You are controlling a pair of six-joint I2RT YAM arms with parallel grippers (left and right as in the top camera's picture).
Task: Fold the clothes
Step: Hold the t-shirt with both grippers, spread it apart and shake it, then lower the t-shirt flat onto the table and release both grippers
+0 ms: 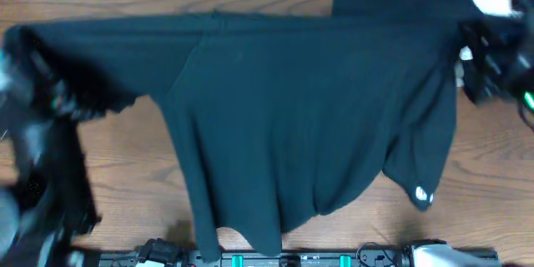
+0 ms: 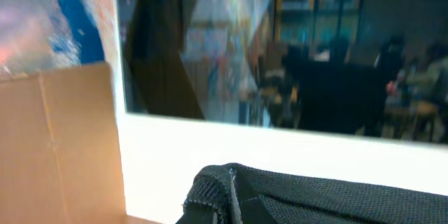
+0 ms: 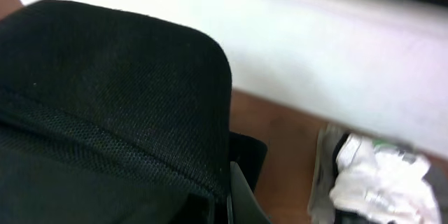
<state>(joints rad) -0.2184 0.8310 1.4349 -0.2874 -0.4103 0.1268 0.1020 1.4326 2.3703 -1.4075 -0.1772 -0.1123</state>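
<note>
Jaws of both arms are closed tight, each pinching fabric. The left gripper (image 1: 57, 98) clamps one end of the black soft-fabric short-sleeved shirt (image 1: 309, 108), and the right gripper (image 1: 482, 57) clamps the opposite end. The jaw tips themselves are buried under cloth in both wrist views, so the exact pinch point cannot be told.

Position of the garment: the shirt is stretched wide between the two grippers, spanning nearly the full width of the brown wooden table (image 1: 125, 167). Its upper edge runs taut from left to right along the far side. The body hangs and drapes toward the near edge, with loose folds on the right half. One small round white logo mark (image 1: 423, 193) shows near the lower right corner of the fabric.

Left wrist view: a hemmed edge of black mesh cloth (image 2: 315, 196) fills the lower frame; a tan cardboard box (image 2: 56, 147) stands to the left.

Right wrist view: black cloth (image 3: 105, 98) is draped over the fingers. A crumpled white garment (image 3: 378, 182) lies on the table beside it, apart from the shirt.
</note>
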